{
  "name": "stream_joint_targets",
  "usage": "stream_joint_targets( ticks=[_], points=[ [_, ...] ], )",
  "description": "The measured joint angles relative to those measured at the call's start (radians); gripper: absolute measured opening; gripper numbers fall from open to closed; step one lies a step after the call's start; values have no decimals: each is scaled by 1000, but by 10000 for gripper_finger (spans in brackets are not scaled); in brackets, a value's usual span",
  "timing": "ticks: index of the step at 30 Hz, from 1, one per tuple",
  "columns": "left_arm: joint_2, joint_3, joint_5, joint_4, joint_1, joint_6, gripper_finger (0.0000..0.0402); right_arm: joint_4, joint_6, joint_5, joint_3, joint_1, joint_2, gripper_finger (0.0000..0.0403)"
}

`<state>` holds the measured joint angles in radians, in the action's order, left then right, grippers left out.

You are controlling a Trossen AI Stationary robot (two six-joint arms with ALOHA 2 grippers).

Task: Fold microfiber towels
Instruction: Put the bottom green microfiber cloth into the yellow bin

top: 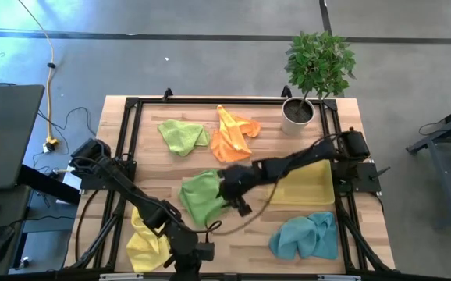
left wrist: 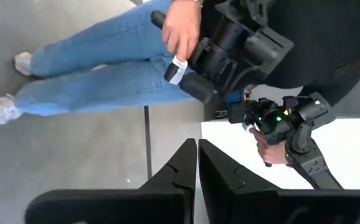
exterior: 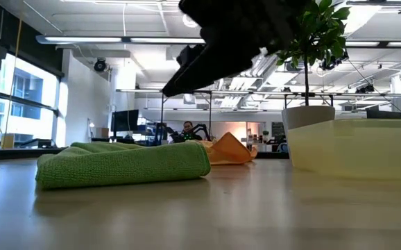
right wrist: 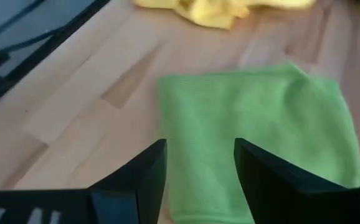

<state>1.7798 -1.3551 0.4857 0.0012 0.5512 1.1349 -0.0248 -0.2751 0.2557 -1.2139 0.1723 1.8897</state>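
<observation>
A lime green towel (top: 200,195) lies folded on the table's middle; it also shows in the low view (exterior: 124,163) and the right wrist view (right wrist: 255,137). My right gripper (right wrist: 200,168) is open and hangs just above the towel's right part (top: 227,190), clear of it in the low view (exterior: 186,73). My left gripper (left wrist: 197,168) is shut and empty at the table's near edge (top: 198,254), pointing out at the room. Also lying on the table are a second lime green towel (top: 182,134), an orange towel (top: 233,134), a yellow plastic tray, a crumpled teal towel (top: 307,234) and a crumpled yellow towel (top: 143,238).
A white plant pot (top: 297,113) with a leafy plant stands at the far right corner. A black frame (top: 132,105) runs around the table. A person (left wrist: 136,68) stands beyond the near edge, holding a control arm. Bare wood lies between the green and teal towels.
</observation>
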Motion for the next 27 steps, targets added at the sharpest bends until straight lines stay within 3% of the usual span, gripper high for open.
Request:
stream_joint_targets(
  ticks=[7,16,27],
  points=[
    [0,0,-8,4,14,62,8,320,-122,-105,122,109,22,181],
    [0,0,-105,15,14,113,8,330,-66,-150,65,123,161,181],
    [0,0,-133,18,14,119,8,315,-62,-199,-36,112,302,181]
  ],
)
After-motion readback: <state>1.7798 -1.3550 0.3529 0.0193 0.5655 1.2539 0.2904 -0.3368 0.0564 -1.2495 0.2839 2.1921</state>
